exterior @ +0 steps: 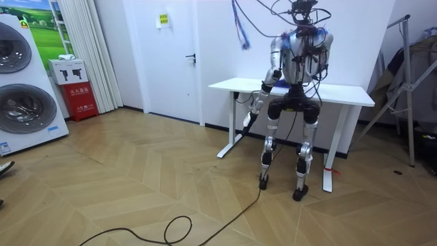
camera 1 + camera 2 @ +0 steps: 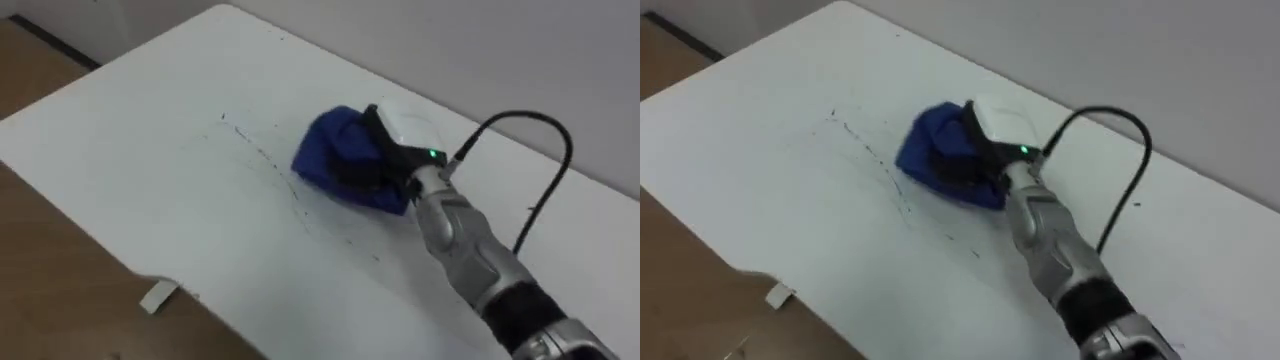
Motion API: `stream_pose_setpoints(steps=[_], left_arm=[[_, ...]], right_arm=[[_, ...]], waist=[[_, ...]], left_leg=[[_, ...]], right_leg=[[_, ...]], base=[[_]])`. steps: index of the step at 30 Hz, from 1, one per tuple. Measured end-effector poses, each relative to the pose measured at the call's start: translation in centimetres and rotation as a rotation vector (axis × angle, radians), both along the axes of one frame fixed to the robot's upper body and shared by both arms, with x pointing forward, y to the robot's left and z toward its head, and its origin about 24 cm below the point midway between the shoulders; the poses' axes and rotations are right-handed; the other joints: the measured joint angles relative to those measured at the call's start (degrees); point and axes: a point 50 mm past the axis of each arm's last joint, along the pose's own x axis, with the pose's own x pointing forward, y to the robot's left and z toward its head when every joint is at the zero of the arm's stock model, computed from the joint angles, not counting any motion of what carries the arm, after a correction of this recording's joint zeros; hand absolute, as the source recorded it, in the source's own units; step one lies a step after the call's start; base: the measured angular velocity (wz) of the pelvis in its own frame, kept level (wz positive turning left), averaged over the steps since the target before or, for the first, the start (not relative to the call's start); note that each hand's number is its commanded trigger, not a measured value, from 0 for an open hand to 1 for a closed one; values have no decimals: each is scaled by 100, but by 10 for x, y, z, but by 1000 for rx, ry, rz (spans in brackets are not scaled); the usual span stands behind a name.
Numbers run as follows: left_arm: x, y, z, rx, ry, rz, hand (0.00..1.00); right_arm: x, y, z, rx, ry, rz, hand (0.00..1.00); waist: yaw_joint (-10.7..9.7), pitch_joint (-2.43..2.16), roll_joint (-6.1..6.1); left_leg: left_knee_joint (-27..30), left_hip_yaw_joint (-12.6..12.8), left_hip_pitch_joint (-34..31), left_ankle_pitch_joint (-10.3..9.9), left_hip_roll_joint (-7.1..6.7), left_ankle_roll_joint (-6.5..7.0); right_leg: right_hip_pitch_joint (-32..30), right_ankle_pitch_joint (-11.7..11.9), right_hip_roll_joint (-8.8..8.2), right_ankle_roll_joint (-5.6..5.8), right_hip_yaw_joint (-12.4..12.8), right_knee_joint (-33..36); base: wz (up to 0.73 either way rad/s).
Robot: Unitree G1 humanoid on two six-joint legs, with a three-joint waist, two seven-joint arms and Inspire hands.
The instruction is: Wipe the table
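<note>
On table (image 2: 140, 150), blue cloth (image 2: 322, 150) bunched under right hand (image 2: 398, 132), fingers (image 2: 352, 172) curled round it.

Table (image 2: 120, 130) top lies open to the left of the blue cloth (image 2: 325, 155) and toward the near edge, flat, faint pen marks (image 2: 262, 157) only. Wall (image 2: 480, 40) runs along the far edge. Right hand (image 2: 400, 130) on the cloth occupies mid-table.

The white table (image 2: 120, 150) bears a thin dark scribble line (image 2: 262, 155) running from 10 o'clock to 5 o'clock across its middle. A blue cloth (image 2: 325, 155), bunched into a rumpled mound, lies just at that line's 3 o'clock side, gripped by the right hand (image 2: 395, 150).
</note>
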Motion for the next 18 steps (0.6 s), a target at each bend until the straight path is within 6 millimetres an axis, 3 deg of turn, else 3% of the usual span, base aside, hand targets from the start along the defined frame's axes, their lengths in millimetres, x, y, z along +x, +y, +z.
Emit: stream_pose_setpoints(steps=[1, 3, 4, 6, 8, 9, 10, 15, 18], left_arm=[[-3, 1, 1, 4, 3, 11, 0], [-7, 11, 5, 46, -9, 39, 0], [-6, 14, 6, 64, -18, 41, 0], [1, 21, 9, 106, -66, 61, 0], [8, 24, 10, 131, -87, 57, 0], [9, 26, 11, 141, -92, 57, 0], [9, 27, 12, 146, -93, 60, 0], [13, 24, 13, 147, -120, 74, 0], [12, 22, 12, 166, -117, 65, 0]], right_arm=[[-8, -5, -5, 26, -7, -29, 100], [-37, -31, -15, 25, -56, -130, 100], [-46, -40, -18, 22, -61, -171, 100], [-83, -80, -24, 1, -79, -355, 100], [-112, -108, -27, -25, -80, -504, 100], [-133, -124, -29, -50, -68, -590, 100], [-152, -137, -32, -72, -53, -669, 100], [-197, -172, -32, -98, 3, -893, 100], [-206, -182, -31, -102, 21, -950, 100]], waist=[[-67, 1, 24], [-494, -21, 57], [-586, -34, 46], [-850, -94, 89], [-979, -121, 109], [-1101, -154, 104], [-1202, -223, 86], [-1407, -244, 75], [-1419, -244, 75]], left_leg=[[-15, 61, 52, 1, -23, 5], [-71, 200, 158, 2, -53, 12], [-87, 215, 175, 2, -62, 14], [-96, 406, 217, -55, -68, 131], [-109, 547, 271, -84, -69, 169], [-130, 592, 272, -102, -66, 183], [-128, 644, 281, -113, -54, 193], [-11, 756, 332, -161, -1, 192], [42, 741, 340, -164, 2, 197]], right_leg=[[33, -16, -28, 26, 41, -9], [112, -27, -72, 76, 66, -27], [124, -39, -85, 95, 71, -29], [109, -69, -111, 144, 214, -19], [113, -68, -124, 173, 338, -50], [123, -62, -125, 180, 399, -51], [115, -51, -124, 179, 454, -50], [130, -2, -103, 152, 571, 25], [156, 23, -100, 143, 562, 33]], base=[[-6], [-13], [0], [-22], [-35], [-35], [-23], [-13], [0]])
